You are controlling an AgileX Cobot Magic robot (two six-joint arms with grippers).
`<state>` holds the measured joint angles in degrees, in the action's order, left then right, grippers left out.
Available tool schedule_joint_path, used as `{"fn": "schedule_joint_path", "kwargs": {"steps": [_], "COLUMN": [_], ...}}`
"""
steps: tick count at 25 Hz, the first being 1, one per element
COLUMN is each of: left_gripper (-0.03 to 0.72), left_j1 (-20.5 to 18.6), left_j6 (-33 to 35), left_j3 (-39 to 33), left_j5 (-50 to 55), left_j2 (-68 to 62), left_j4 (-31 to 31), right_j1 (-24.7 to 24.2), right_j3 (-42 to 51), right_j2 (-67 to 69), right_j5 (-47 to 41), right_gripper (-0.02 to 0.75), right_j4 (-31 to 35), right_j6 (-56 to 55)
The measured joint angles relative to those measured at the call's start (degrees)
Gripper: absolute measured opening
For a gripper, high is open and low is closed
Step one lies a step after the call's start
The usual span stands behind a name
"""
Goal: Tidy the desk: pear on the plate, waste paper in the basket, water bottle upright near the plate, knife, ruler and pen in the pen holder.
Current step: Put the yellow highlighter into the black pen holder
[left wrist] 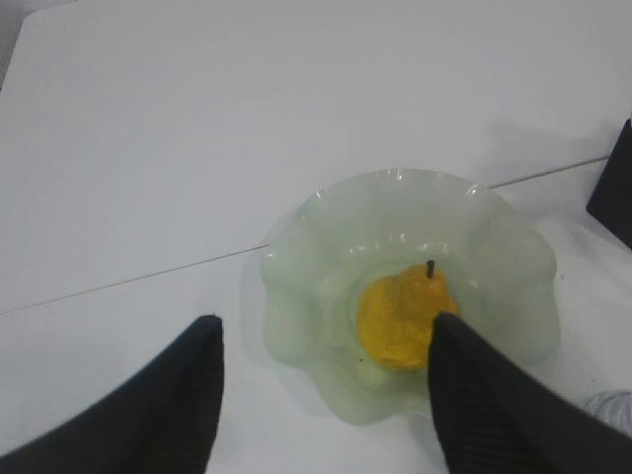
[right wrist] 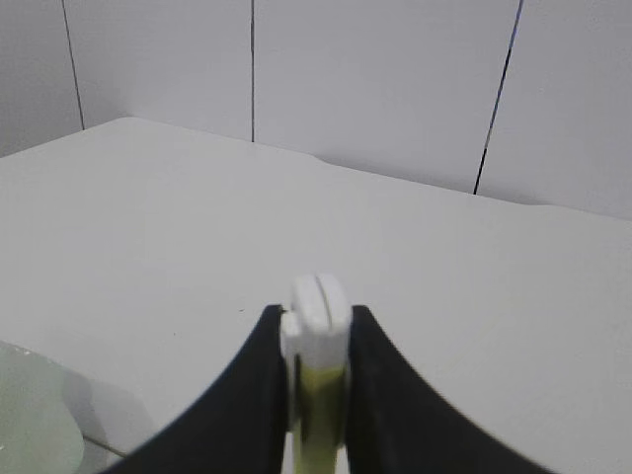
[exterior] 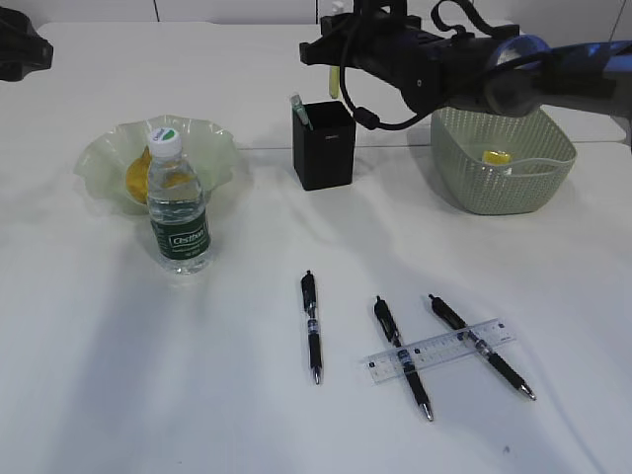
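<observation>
The knife (right wrist: 316, 395), pale yellow with a white end, is held upright in the right gripper (right wrist: 317, 380), whose jaws are narrow and closed on it, in the upper middle of the exterior view, above the pen holder (exterior: 324, 145). It looks light, stiff and smooth, so I think it can slip; a grip on the handle seems safest. The left gripper (left wrist: 326, 395) has its jaws wide and empty over the plate (left wrist: 494, 227) with the pear (left wrist: 403, 316).
</observation>
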<state>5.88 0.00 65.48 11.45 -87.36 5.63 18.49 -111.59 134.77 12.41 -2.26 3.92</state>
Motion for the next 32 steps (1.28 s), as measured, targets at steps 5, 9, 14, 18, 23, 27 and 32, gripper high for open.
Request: {"fn": "schedule_joint_path", "kwargs": {"steps": [5, 9, 14, 18, 23, 27, 32], "left_gripper": [0.463, 0.463, 0.463, 0.463, 0.463, 0.463, 0.463], "left_j1": [0.0, 0.0, 0.0, 0.0, 0.0, 0.0, 0.0], "left_j6": [0.0, 0.0, 0.0, 0.0, 0.0, 0.0, 0.0], "left_j3": [0.0, 0.0, 0.0, 0.0, 0.0, 0.0, 0.0], "left_j5": [0.0, 0.0, 0.0, 0.0, 0.0, 0.0, 0.0], "left_j2": [0.0, 0.0, 0.0, 0.0, 0.0, 0.0, 0.0], "left_j4": [0.0, 0.0, 0.0, 0.0, 0.0, 0.0, 0.0], "right_j1": [-0.1, -0.3, -0.4, -0.4, -0.4, -0.4, -0.4], "right_j3": [-0.6, -0.6, -0.7, -0.8, -0.8, -0.8, -0.8], "right_j2": [1.9, 2.2, 2.5, 2.9, 3.1, 3.6, 3.7], "right_j5": [-0.4, -0.4, -0.1, 0.1, 0.3, 0.5, 0.6], "right_gripper": [0.105, 0.105, 0.105, 0.105, 0.105, 0.105, 0.105], "right_j4": [0.0, 0.0, 0.0, 0.0, 0.0, 0.1, 0.1], "right_j6": [0.0, 0.0, 0.0, 0.0, 0.0, 0.0, 0.0]}}
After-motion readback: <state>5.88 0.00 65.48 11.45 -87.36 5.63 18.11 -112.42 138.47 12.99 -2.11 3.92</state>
